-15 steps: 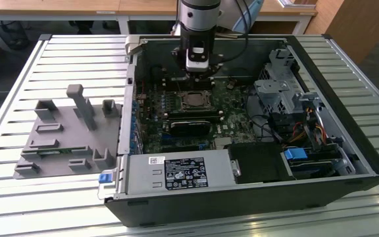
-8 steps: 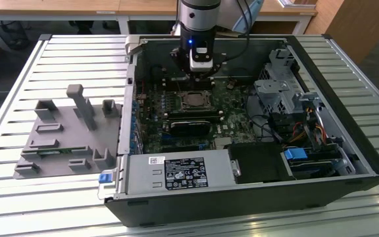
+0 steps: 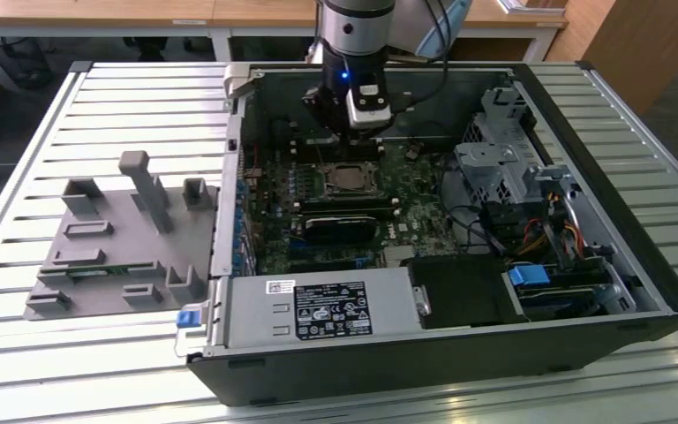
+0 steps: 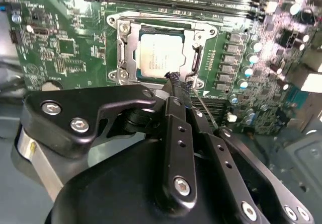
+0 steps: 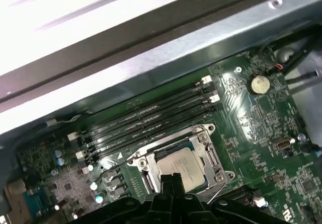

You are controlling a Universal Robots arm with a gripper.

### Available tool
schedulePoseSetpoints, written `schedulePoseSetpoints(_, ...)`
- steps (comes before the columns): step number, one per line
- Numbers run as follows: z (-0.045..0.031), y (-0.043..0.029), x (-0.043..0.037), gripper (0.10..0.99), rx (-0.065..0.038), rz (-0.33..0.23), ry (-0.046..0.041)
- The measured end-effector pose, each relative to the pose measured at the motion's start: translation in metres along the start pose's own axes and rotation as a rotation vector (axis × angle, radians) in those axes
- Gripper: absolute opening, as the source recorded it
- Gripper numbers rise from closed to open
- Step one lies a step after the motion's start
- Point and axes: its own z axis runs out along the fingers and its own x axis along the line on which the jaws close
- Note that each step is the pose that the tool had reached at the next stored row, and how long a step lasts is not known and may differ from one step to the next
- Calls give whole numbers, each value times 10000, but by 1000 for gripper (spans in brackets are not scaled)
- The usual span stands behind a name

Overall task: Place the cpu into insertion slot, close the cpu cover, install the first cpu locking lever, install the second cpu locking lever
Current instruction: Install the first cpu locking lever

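The cpu (image 4: 161,55) lies flat in the insertion slot (image 4: 136,58) on the green motherboard, its silvery top showing through the window of the cpu cover (image 4: 157,28). The cover is down over the chip in both wrist views, cpu (image 5: 182,166), cover (image 5: 204,146). My gripper (image 4: 173,79) hangs just above the socket's edge, black fingertips pressed together with nothing between them. A thin wire lever (image 4: 205,112) runs beside the fingers, and another (image 5: 108,167) stands off the socket's side. In the exterior view the gripper (image 3: 357,134) is inside the open case, just behind the cpu (image 3: 349,179).
Long black memory slots (image 5: 151,118) run beside the socket. A coin battery (image 5: 259,84) sits on the board. The case wall (image 5: 151,58) rises close behind. A drive cage (image 3: 498,168) and cables fill the exterior view's right, a power supply (image 3: 315,309) the front. A grey fixture (image 3: 116,238) stands outside.
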Motion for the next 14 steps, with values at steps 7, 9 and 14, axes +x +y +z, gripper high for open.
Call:
schedulePoseSetpoints(7, 2, 0, 0, 106, 7, -1144, 32)
schedulePoseSetpoints(9, 2, 0, 0, 106, 9, -1435, 41)
schedulePoseSetpoints(14, 3, -2, 5, 106, 6, -1957, 49)
